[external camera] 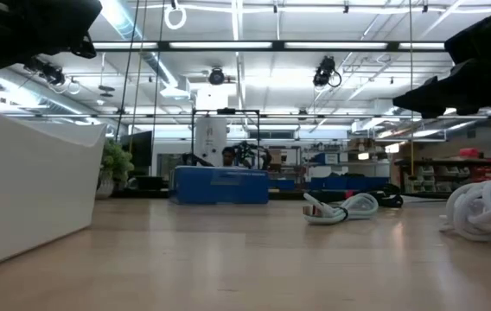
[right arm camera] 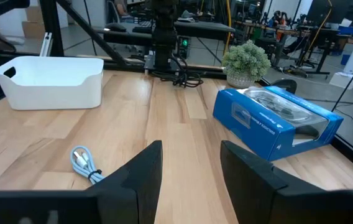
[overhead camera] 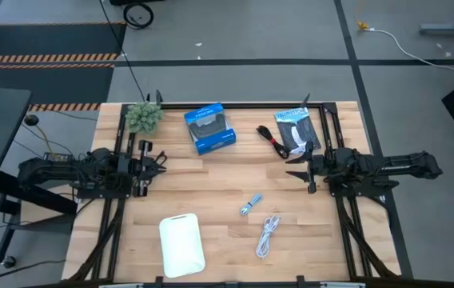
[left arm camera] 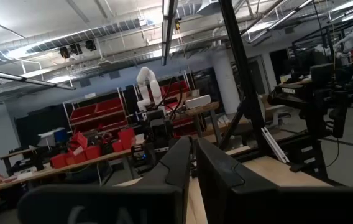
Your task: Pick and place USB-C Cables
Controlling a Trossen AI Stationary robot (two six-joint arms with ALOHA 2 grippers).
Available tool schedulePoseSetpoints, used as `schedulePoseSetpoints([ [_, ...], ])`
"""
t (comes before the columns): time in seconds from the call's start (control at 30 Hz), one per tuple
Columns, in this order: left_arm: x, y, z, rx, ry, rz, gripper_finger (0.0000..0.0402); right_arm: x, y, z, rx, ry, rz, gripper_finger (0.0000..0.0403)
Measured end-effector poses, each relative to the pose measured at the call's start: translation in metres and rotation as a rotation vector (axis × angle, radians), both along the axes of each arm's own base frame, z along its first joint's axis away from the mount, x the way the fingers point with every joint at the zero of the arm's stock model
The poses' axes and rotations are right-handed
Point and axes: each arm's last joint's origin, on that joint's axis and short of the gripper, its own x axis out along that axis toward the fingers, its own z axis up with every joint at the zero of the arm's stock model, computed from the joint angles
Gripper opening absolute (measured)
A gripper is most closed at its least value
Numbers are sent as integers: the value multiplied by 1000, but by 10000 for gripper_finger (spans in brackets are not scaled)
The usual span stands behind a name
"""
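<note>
- My left gripper (overhead camera: 161, 166) hangs over the left side of the table (overhead camera: 211, 184), pointing toward the middle. In the left wrist view its fingers (left arm camera: 183, 163) are pressed almost together, with only a thin slit between them and nothing in it.
- My right gripper (overhead camera: 293, 171) sits opposite, over the right side and facing the left one. Its fingers (right arm camera: 142, 171) are spread apart and hold nothing.
- The short silvery-blue cable (overhead camera: 250, 205) lies on the bare wood between the two arms, toward the near edge. In the right wrist view I see it as a small folded loop, just ahead of one finger.
- The white cable (overhead camera: 267, 236) lies just beside it, closer to the near edge, in a loose long bundle.
- The red-and-black cable (overhead camera: 272, 141) lies at the far right, touching the flat black-and-blue packet (overhead camera: 295, 132).
- I cannot pick out a black cable anywhere.
- The white bin (overhead camera: 181, 244) stands at the near edge, left of centre, well apart from both grippers.
- The blue box (overhead camera: 209, 127) sits at the far side, with a small potted plant (overhead camera: 143, 116) to its left.
</note>
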Motion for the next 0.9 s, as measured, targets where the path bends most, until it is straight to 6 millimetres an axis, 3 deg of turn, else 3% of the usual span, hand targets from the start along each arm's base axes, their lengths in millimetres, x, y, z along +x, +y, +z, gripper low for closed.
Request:
schedulePoseSetpoints([
  [0.8,0,0,1,0,-10,0,36,0,0,0,0,0,0,169],
  [0.9,0,0,1,-89,-2,-36,36,0,0,0,0,0,0,169],
])
